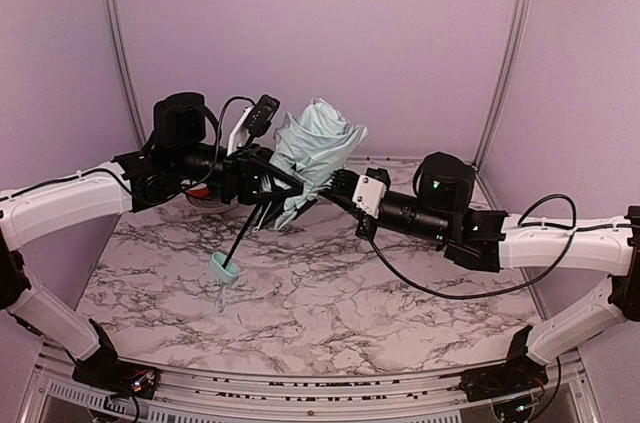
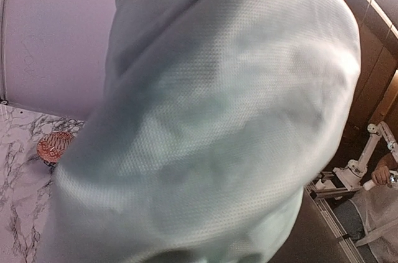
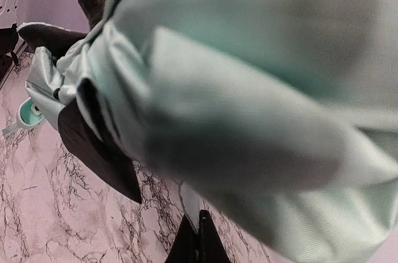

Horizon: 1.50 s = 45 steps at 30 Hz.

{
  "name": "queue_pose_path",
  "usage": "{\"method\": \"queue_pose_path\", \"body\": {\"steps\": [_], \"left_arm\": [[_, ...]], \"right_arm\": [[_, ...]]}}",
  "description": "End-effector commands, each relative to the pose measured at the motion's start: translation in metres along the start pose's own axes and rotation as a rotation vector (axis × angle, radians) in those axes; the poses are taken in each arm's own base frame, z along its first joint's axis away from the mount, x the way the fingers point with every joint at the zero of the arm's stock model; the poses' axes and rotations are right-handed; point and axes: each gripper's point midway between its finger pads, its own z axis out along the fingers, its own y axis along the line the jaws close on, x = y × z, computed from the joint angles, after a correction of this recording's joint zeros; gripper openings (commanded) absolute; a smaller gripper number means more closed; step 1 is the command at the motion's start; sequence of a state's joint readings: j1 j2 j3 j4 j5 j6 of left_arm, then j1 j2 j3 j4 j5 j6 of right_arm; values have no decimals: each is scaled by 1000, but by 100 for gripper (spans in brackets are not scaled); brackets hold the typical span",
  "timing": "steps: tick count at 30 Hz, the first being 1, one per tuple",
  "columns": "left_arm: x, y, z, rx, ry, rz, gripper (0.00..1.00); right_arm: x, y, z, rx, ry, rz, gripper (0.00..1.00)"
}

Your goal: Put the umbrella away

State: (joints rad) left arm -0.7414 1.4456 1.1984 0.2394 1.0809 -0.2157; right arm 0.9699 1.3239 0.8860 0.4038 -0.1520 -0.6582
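Observation:
The umbrella point(image 1: 318, 148) hangs folded in the air over the back of the table, its mint-green canopy bunched up. Its black shaft point(image 1: 243, 233) slants down left to the pale green handle point(image 1: 224, 267), which the right wrist view shows as handle point(image 3: 28, 112). My left gripper point(image 1: 272, 186) is closed around the shaft and ribs just below the canopy. In the left wrist view the canopy point(image 2: 224, 120) fills the frame and hides the fingers. My right gripper point(image 1: 335, 183) meets the canopy from the right. In its own view the right gripper point(image 3: 199, 216) is shut, pinching a thin fold of fabric.
An orange-red patterned round bowl point(image 2: 55, 146) lies on the marble table point(image 1: 400, 293) at the back left, partly under my left arm point(image 1: 70, 198). Purple walls with metal posts point(image 1: 505, 53) close in the back and sides.

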Motion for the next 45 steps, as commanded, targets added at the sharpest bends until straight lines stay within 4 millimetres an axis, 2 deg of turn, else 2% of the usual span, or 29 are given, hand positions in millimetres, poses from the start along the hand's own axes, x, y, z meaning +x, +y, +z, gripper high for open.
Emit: {"method": "queue_pose_path", "body": {"steps": [1,3,5,8,11,14,17,19,21,25,28,32,35,39,42,44,45], "left_arm": [[-15,22,-7,-131,-73,-5,1],[3,57,-13,-273,-68,-84,2],[33,96,-23,-457,-44,-164,2],[97,146,-39,-686,35,-284,1],[141,165,-37,-726,102,-347,1],[179,180,-35,-765,185,-372,2],[218,196,-42,-838,266,-426,7],[242,202,-43,-854,320,-444,11],[266,204,-42,-864,391,-448,17],[303,198,-38,-860,520,-436,34],[314,191,-33,-817,549,-427,52],[320,181,-33,-778,554,-425,70],[315,174,-32,-753,530,-404,77],[327,163,-31,-713,548,-442,79],[341,161,-32,-704,581,-476,74],[346,159,-31,-692,590,-483,62],[347,158,-30,-687,592,-486,52]], "right_arm": [[4,3,-4,-43,63,116,0],[20,20,-5,-130,113,218,0],[30,45,-7,-272,119,372,0],[33,77,-10,-460,121,620,0],[43,96,-9,-521,139,780,0],[72,100,-4,-508,179,925,0],[117,97,2,-472,283,1057,0],[132,104,8,-488,324,1105,0],[138,108,17,-515,334,1143,0],[155,118,29,-541,388,1224,0],[162,120,34,-532,393,1276,0],[184,122,37,-495,473,1340,0],[192,122,36,-467,487,1381,0],[195,124,35,-459,499,1386,0],[195,124,34,-457,501,1382,0],[193,121,34,-452,497,1372,0],[192,120,34,-452,496,1369,0]]}}
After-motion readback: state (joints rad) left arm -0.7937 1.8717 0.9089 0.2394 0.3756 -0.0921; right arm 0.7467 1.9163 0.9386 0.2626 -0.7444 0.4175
